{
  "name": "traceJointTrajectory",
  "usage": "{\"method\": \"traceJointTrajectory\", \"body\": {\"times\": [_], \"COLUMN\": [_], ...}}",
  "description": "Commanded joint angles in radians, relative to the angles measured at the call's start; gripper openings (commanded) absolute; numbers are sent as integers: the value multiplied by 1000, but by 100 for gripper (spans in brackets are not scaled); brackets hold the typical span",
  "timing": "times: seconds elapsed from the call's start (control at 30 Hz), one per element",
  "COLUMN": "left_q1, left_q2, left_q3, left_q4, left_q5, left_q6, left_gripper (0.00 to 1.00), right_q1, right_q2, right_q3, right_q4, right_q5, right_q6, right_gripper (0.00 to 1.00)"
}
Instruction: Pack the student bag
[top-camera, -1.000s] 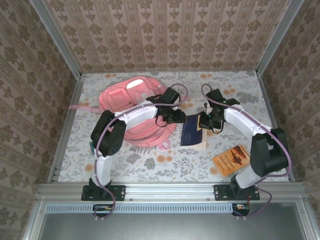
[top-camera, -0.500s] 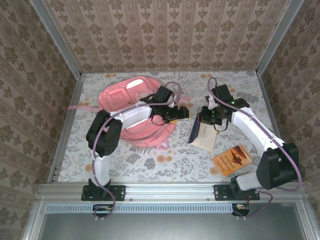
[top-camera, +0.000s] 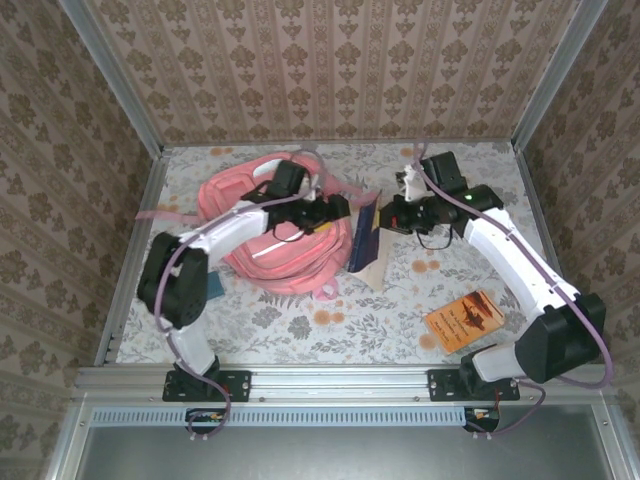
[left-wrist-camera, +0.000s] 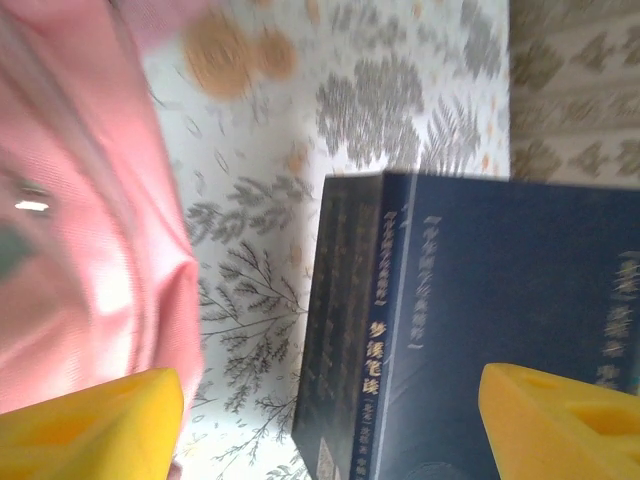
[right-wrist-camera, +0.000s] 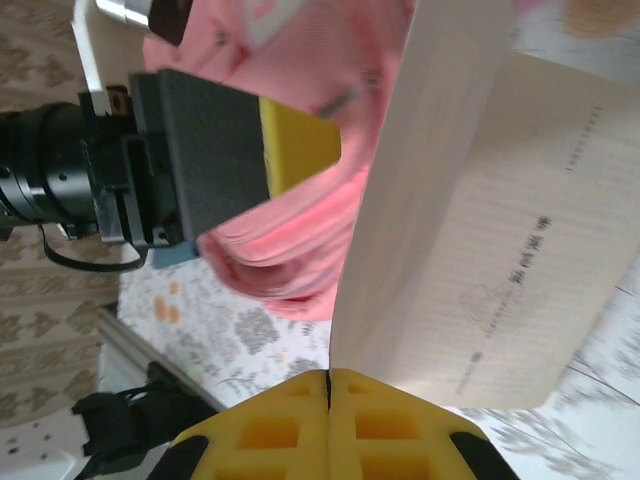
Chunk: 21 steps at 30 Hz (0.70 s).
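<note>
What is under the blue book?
The thick dark blue book, pinched by the right hand, stands on edge over the flowery table cover. Its lower edge hides the spot beneath; touching or lifted, I cannot tell.

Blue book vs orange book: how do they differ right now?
The blue book is navy, the orange book tan-orange. The blue book is pinched by the right hand and tilted up beside the student bag; the orange book lies flat on the table, untouched. Both are outside the bag.
</note>
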Motion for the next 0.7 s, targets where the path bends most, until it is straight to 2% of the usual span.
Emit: {"method": "traceJointTrajectory", "body": {"times": [0.0,0.3,0.4,0.5,0.53,0.57,0.6,0.63,0.67], "left_q1": [75,315,373,395,396,396,396,396,395], "left_q2": [-123,-362,-419,-455,-458,-456,-452,-447,-441], "left_q3": [-67,-296,-360,-403,-412,-421,-432,-444,-456], "left_q4": [-45,-82,-87,-93,-97,-97,-96,-91,-82], "left_q5": [-62,-89,-88,-87,-88,-88,-87,-85,-80], "left_q6": [37,20,10,14,17,18,17,14,15], "left_gripper": [79,83,84,86,86,86,86,86,86], "right_q1": [69,232,245,242,240,241,239,239,239], "right_q2": [72,367,439,484,499,514,533,556,577], "right_q3": [117,479,503,472,463,460,455,459,471], "right_q4": [78,84,86,71,54,37,18,-15,-56], "right_q5": [-76,-137,-145,-80,-45,-12,38,111,205], "right_q6": [32,43,46,36,21,5,-8,-21,-33], "right_gripper": [0,0,0,2,6,15,29,38,42]}}
